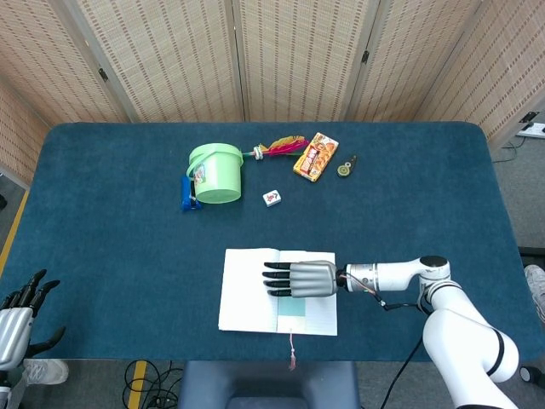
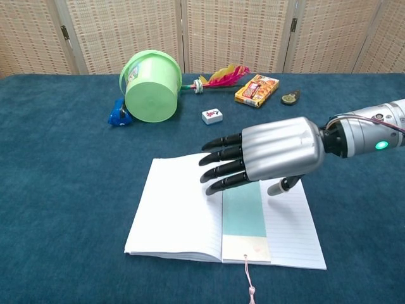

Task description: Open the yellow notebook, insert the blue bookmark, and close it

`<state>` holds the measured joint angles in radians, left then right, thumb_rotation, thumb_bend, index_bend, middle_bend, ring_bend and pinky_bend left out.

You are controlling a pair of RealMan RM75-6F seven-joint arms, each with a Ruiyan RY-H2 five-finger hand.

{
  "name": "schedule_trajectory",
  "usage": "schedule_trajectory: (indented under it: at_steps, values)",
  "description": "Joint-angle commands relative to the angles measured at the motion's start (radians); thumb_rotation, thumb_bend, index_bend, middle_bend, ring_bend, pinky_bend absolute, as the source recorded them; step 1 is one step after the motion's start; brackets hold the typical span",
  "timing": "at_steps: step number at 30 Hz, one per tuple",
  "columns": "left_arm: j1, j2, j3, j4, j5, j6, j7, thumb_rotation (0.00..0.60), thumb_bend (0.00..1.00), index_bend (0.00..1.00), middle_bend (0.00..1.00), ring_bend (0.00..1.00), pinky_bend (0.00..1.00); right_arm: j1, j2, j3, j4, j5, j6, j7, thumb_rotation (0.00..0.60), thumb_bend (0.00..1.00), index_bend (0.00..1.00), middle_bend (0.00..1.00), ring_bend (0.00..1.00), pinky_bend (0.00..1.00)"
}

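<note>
The notebook (image 2: 183, 212) lies open near the table's (image 2: 63, 190) front edge, the bookmark (image 2: 243, 212) beside its spine; the right hand (image 2: 269, 155) hovers flat, fingers spread, holding nothing, probably to settle it.

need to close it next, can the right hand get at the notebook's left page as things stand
Probably yes. The right hand is open over the notebook, fingers pointing toward the left page, and nothing lies on that page. The bookmark sits by the spine on the right page, out of the way.
</note>
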<state>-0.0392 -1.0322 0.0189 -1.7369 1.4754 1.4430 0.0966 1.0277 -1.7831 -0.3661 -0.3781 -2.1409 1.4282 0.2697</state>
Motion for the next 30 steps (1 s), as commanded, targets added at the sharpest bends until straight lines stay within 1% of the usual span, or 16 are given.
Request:
schedule_trajectory:
  at_steps: [1,3,5,8,10,12,13,17,20,23,24,26,30]
  values:
    - [0.000,0.000,0.000,0.001,0.000,0.001,-0.001,0.600,0.29,0.18,0.06,0.17,0.22,-0.005,0.003,0.006,-0.007,0.014,0.002,0.000,0.600,0.14,0.10,0.08,0.00,0.00]
    - [0.000,0.000,-0.001,0.002,0.001,0.001,-0.003,0.600,0.29,0.18,0.06,0.17,0.22,-0.011,0.009,0.017,-0.016,0.030,0.004,-0.004,0.600,0.14,0.10,0.08,0.00,0.00]
    - [0.000,-0.001,0.000,0.003,0.002,0.001,-0.005,0.600,0.29,0.18,0.06,0.17,0.22,-0.020,0.021,0.030,-0.039,0.054,0.001,-0.002,0.600,0.17,0.10,0.07,0.00,0.00]
    - [-0.001,-0.001,-0.001,0.005,0.005,0.002,-0.008,0.600,0.29,0.18,0.06,0.17,0.22,-0.033,0.052,0.048,-0.093,0.086,-0.014,-0.012,0.600,0.27,0.10,0.07,0.00,0.00]
    - [-0.001,-0.002,-0.002,0.006,0.007,0.003,-0.012,0.600,0.29,0.18,0.06,0.17,0.22,-0.044,0.084,0.058,-0.149,0.110,-0.034,-0.029,0.600,0.35,0.10,0.07,0.00,0.00]
    - [-0.002,-0.003,-0.002,0.008,0.008,0.004,-0.015,0.600,0.29,0.18,0.06,0.17,0.22,-0.056,0.116,0.074,-0.212,0.139,-0.062,-0.060,0.600,0.39,0.10,0.07,0.00,0.00]
    - [-0.002,-0.004,-0.002,0.009,0.009,0.003,-0.017,0.600,0.29,0.18,0.06,0.17,0.22,-0.065,0.139,0.083,-0.263,0.160,-0.084,-0.078,0.600,0.40,0.11,0.08,0.00,0.00]
    - [-0.005,-0.004,-0.004,0.015,0.015,0.003,-0.025,0.600,0.29,0.18,0.06,0.17,0.22,-0.092,0.227,0.113,-0.448,0.226,-0.144,-0.153,0.600,0.40,0.13,0.09,0.00,0.00]
    - [-0.014,-0.003,-0.008,0.022,0.025,-0.001,-0.034,0.600,0.29,0.18,0.06,0.17,0.22,-0.119,0.295,0.140,-0.587,0.282,-0.185,-0.247,0.600,0.41,0.14,0.10,0.00,0.00]
    - [-0.029,-0.004,-0.015,0.034,0.040,-0.006,-0.052,0.600,0.29,0.18,0.06,0.17,0.22,-0.159,0.366,0.171,-0.737,0.366,-0.237,-0.349,0.600,0.40,0.14,0.10,0.00,0.00]
    - [-0.035,-0.007,-0.019,0.041,0.046,-0.008,-0.063,0.600,0.29,0.18,0.06,0.17,0.22,-0.178,0.392,0.182,-0.794,0.401,-0.250,-0.387,0.600,0.38,0.14,0.11,0.00,0.00]
    - [-0.046,-0.013,-0.024,0.053,0.056,-0.012,-0.078,0.600,0.29,0.18,0.06,0.17,0.22,-0.210,0.428,0.196,-0.872,0.453,-0.263,-0.446,0.600,0.33,0.14,0.12,0.00,0.00]
    - [-0.084,-0.029,-0.031,0.084,0.100,-0.031,-0.093,0.600,0.29,0.19,0.06,0.17,0.22,-0.297,0.485,0.218,-0.999,0.549,-0.241,-0.553,0.600,0.26,0.14,0.12,0.00,0.00]
